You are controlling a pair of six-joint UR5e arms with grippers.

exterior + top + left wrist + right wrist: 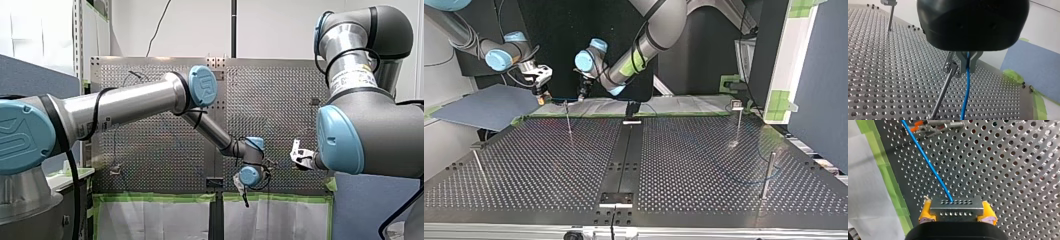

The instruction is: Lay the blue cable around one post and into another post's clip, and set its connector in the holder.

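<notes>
Blue cable: thin, light and probably limp, it is running straight between the two grippers in the upper left of the top view, just beside the clip of a post. The right gripper is clamping its yellow pads on the metal connector at the cable's end, while the left gripper is pinching the cable itself between metal fingers. The rigid connector is offering the surest hold, the smooth sheath likely sliding under a loose pinch.

Blue cable; grey metal connector bearing two rows of dots; yellow pads; dark grey table with a regular hole pattern, green tape along its edge.
</notes>
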